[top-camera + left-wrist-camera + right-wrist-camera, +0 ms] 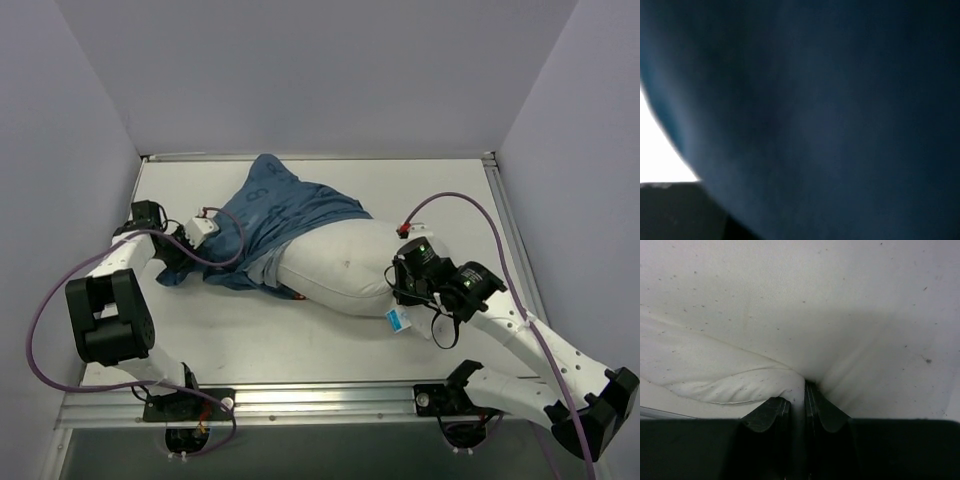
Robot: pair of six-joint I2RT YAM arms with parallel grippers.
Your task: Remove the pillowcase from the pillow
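- I count one pillow, one pillowcase and two grippers on my screens.
- The white pillow [345, 265] lies across the middle of the table [250, 340]. Its right end is bare, with one blue-and-white tag [398, 320] at the near right corner.
- The dark blue pillowcase [280, 210] is bunched over the pillow's left end.
- My right gripper [805, 390] is against the pillow's right end, its fingers pressed nearly together and pinching a fold of white fabric.
- My left gripper [195, 240] sits at the pillowcase's left edge. Blue cloth fills its wrist view and hides the fingers, so I cannot tell whether they are spread or closed.
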